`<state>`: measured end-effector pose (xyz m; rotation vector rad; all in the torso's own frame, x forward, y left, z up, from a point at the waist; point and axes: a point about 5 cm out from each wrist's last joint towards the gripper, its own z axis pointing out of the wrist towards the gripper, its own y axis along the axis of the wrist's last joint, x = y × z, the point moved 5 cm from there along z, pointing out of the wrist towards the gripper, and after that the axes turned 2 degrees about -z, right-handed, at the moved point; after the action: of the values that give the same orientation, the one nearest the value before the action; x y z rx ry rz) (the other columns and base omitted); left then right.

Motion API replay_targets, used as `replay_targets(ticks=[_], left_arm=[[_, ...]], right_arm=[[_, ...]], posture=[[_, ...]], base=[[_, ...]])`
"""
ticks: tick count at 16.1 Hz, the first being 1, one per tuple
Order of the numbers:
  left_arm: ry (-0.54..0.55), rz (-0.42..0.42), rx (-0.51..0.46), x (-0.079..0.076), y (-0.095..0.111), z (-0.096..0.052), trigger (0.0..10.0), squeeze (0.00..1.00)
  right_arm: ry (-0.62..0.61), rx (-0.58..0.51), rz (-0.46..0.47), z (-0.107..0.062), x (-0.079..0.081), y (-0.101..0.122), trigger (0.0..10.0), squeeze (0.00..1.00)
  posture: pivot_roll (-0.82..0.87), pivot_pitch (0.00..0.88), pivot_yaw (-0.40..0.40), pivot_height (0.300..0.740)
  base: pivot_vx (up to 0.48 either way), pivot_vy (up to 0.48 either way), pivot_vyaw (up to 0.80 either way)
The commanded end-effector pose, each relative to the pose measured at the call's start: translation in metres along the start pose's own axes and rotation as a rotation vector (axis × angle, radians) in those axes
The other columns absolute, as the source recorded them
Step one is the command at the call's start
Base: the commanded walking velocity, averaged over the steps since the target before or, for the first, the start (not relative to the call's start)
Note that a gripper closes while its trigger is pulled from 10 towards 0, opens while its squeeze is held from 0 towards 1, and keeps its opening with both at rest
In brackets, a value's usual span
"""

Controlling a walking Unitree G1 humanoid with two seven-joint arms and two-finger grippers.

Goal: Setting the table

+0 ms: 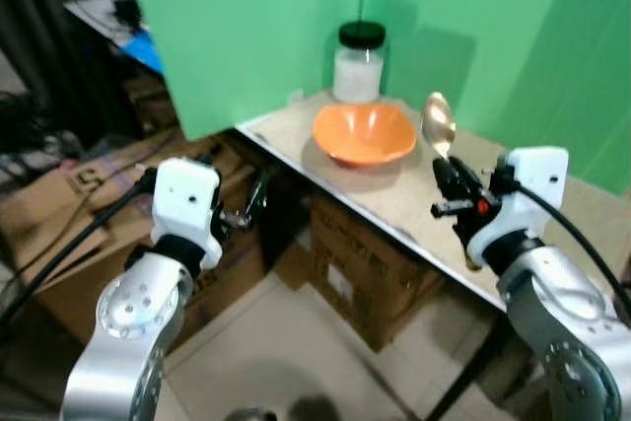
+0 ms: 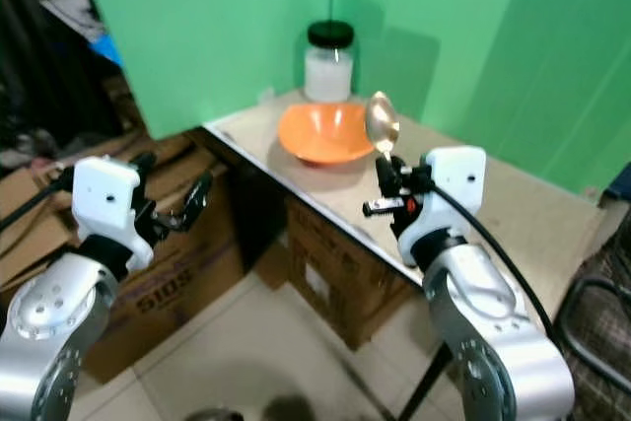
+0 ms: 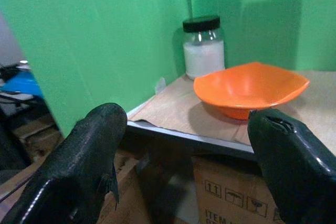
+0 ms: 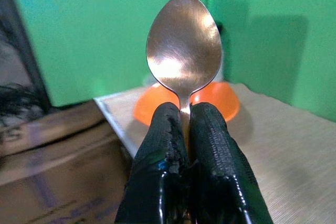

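The right gripper point(image 4: 181, 129) pinches a metal spoon point(image 4: 182, 45) by its handle, bowl end raised, above the table point(image 1: 414, 199) and just beside the orange bowl point(image 1: 364, 132). The bowl sits near the table's corner, in front of a black-lidded jar of white powder point(image 1: 359, 63). The left gripper point(image 3: 184, 150) hovers off the table edge over cardboard boxes point(image 1: 360, 278), fingers spread apart and holding nothing.

We seem to be in a makeshift test room rather than a lived-in home — green screen panels point(image 1: 473, 36) behind a small table point(image 2: 513, 214), stacked cardboard boxes point(image 1: 355, 278) beneath and beside it, loose cables point(image 1: 30, 145) on the left, tiled floor point(image 1: 296, 362).
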<state>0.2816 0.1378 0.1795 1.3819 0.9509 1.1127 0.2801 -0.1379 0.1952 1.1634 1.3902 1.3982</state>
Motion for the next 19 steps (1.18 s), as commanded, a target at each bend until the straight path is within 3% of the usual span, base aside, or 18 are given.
replay_targets(ticks=[1, 4, 5, 8, 10, 12, 14, 19], left_arm=[[0.004, -0.008, -0.012, 0.000, 0.002, 0.002, 10.0, 0.00], [0.066, -0.047, -0.039, 0.010, 0.007, 0.006, 10.0, 0.00], [0.164, -0.092, -0.066, 0.023, 0.010, 0.008, 10.0, 0.00], [0.244, -0.157, -0.076, 0.033, 0.010, 0.005, 10.0, 0.00], [0.251, -0.140, -0.080, 0.034, 0.009, 0.005, 10.0, 0.00], [0.240, -0.145, -0.076, 0.029, 0.008, 0.009, 10.0, 0.00], [0.161, -0.117, -0.053, 0.015, 0.006, 0.012, 10.0, 0.00], [0.097, -0.100, -0.035, 0.004, 0.005, 0.014, 10.0, 0.00]], right_arm=[[-0.020, -0.007, -0.005, 0.000, -0.005, 0.003, 10.0, 0.00], [-0.052, -0.016, -0.040, 0.004, -0.013, 0.005, 10.0, 0.00], [-0.050, -0.025, -0.075, 0.009, -0.015, 0.010, 10.0, 0.00], [-0.048, -0.026, -0.084, 0.011, -0.016, 0.013, 10.0, 0.00], [-0.051, -0.026, -0.086, 0.011, -0.017, 0.013, 10.0, 0.00], [-0.062, -0.023, -0.095, 0.012, -0.020, 0.013, 10.0, 0.00], [-0.076, -0.015, -0.107, 0.011, -0.024, 0.012, 10.0, 0.00], [-0.079, -0.013, -0.135, 0.012, -0.027, 0.012, 10.0, 0.00]], posture=[[-0.01, 0.000, 0.035, 0.740], [-0.01, 0.000, 0.007, 0.740], [-0.02, 0.000, -0.002, 0.740], [-0.01, 0.000, -0.008, 0.740], [-0.02, 0.000, -0.008, 0.740], [-0.02, 0.000, -0.006, 0.740], [-0.01, 0.000, -0.003, 0.740], [-0.01, 0.000, -0.014, 0.740]], base=[[0.000, 0.000, -0.80], [0.000, 0.000, -0.27], [0.000, 0.000, -0.80], [0.000, 0.000, -0.80], [0.000, 0.000, -0.80], [0.000, 0.000, -0.80], [0.000, 0.000, -0.80], [0.000, 0.000, -0.80]])
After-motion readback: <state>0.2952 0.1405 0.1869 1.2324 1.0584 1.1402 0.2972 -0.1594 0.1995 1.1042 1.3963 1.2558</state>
